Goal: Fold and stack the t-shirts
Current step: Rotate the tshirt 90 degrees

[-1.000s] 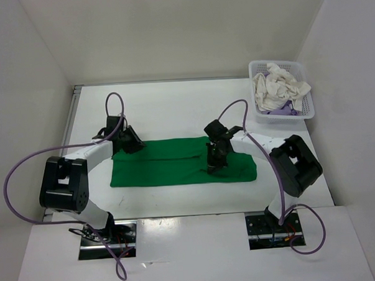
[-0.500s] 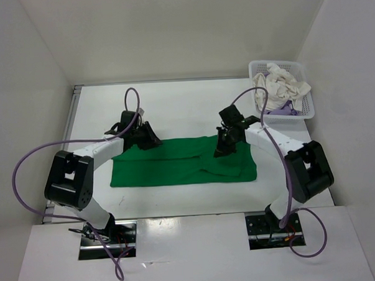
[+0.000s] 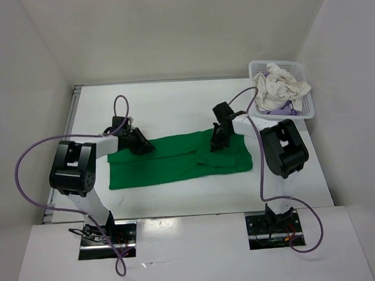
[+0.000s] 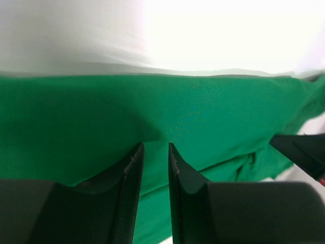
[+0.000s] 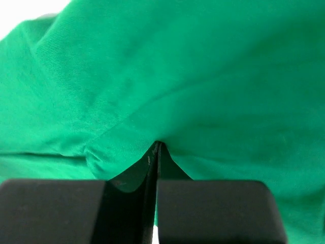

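Observation:
The bright green t-shirt lies spread across the table's middle, creased at its right half. My left gripper is at its back left edge; in the left wrist view the gripper has its jaws part open, with green cloth between them. My right gripper sits on the shirt's back right part; in the right wrist view the gripper is shut on a fold of the green cloth. The white-cream shirt and the light purple shirt lie crumpled in the basket.
A white plastic lattice basket stands at the table's back right corner. White walls close in the table at the left, back and right. Purple cables loop off both arms.
My right gripper moved from the shirt's middle front to its back edge, dragging cloth with it and creasing the right half. My left gripper shifted right along the back left edge, then slightly back.

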Available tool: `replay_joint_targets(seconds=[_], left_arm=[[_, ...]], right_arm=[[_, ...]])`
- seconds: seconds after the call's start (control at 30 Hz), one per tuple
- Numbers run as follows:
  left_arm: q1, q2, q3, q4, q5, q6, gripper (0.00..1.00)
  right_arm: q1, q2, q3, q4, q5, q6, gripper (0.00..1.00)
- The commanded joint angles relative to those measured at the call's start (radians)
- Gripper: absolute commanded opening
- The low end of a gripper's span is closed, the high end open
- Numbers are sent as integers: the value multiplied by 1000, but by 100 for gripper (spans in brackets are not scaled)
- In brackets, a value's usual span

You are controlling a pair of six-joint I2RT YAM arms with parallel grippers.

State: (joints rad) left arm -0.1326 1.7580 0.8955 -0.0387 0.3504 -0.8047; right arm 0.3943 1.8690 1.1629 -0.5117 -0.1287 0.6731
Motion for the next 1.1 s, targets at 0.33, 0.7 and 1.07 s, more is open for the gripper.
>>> replay_joint_targets(seconds=[0.33,0.7,1.07], left_arm=[[65,-377,-78,-158,-28,22,39],[13,-423,-80,-168,5,2,31],[13,-450,-79,-196,-11,131,9]], right_arm=[[18,892,1419,-314,9,-26,3],[43,651,1638,-438,12,-118,21],[219,-191,141,171,-88,93,0]])
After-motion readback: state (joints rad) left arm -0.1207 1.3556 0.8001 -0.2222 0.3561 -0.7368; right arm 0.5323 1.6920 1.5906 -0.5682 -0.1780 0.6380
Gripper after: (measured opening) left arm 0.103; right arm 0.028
